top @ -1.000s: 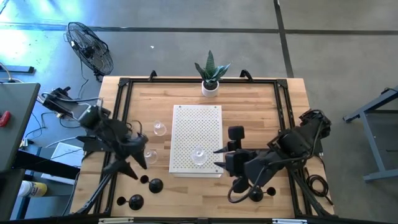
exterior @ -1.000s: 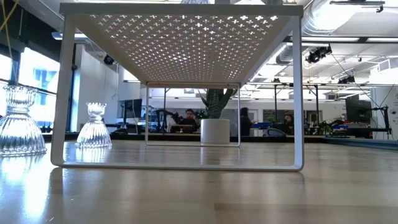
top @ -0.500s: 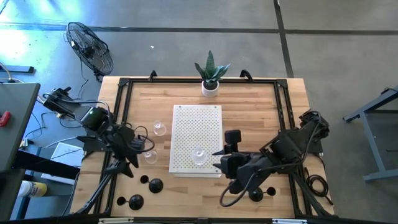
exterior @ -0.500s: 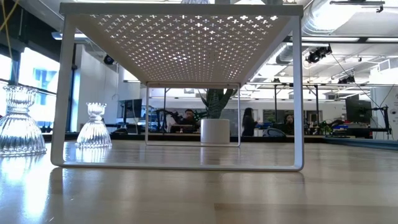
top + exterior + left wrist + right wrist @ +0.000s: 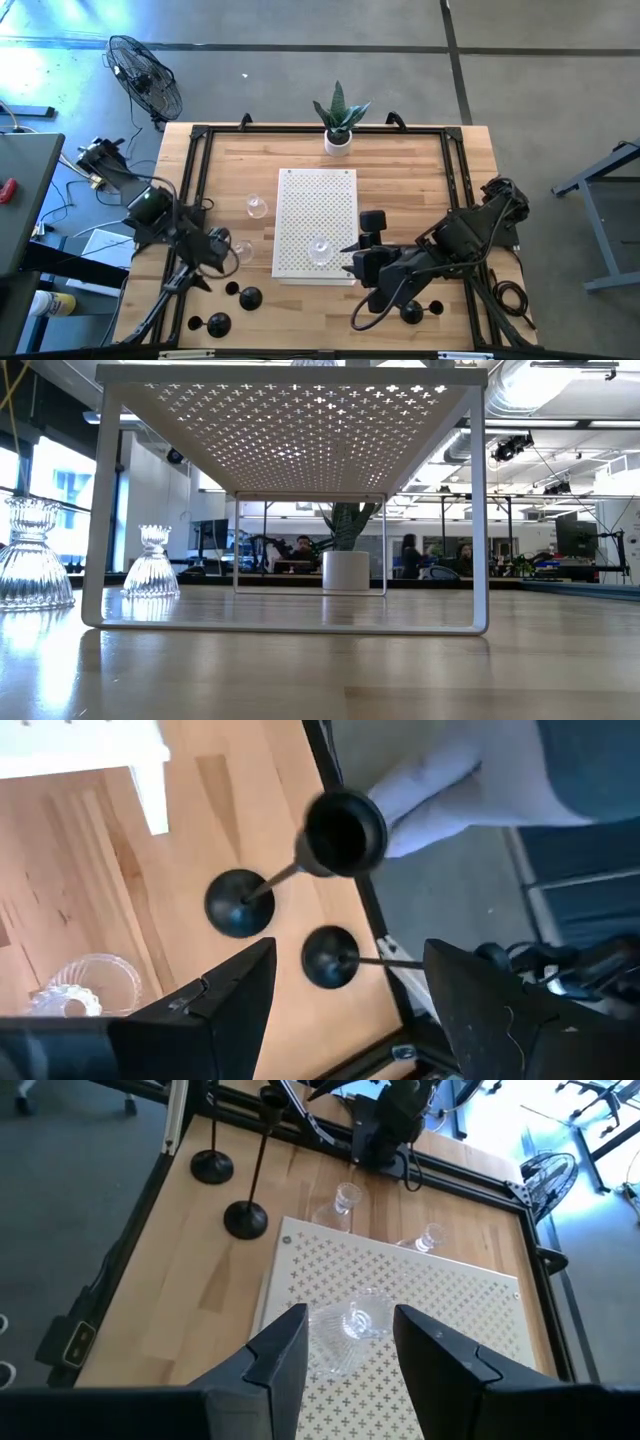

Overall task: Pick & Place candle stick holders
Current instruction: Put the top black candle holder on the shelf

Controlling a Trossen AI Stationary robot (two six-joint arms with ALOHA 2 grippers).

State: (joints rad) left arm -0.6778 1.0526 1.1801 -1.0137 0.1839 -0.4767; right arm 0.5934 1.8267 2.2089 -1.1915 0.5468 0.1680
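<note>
Two black candle stick holders (image 5: 250, 297) (image 5: 217, 322) stand on their domed bases near the table's near left corner, and a third (image 5: 410, 313) stands at the near right. My left gripper (image 5: 345, 1010) hovers open just behind the left pair (image 5: 240, 903) (image 5: 330, 957). One clear glass holder (image 5: 355, 1325) stands on the white perforated stand (image 5: 316, 190). Two more glass holders (image 5: 257, 207) (image 5: 241, 251) rest on the table to the stand's left. My right gripper (image 5: 360, 1355) is open over the stand's near right corner, just short of the glass holder there.
A green plant in a white pot (image 5: 339, 140) stands at the table's far edge. A black rail (image 5: 345, 840) frames the wooden table (image 5: 400, 170), close beside the left black holders. In the low view, the stand's legs (image 5: 95, 540) rise beside the two glass holders (image 5: 35, 555) (image 5: 152, 565).
My left gripper has sunk a little and turned, staying just behind the two black holders. My right gripper has sunk slightly over the stand. Both have stayed open.
</note>
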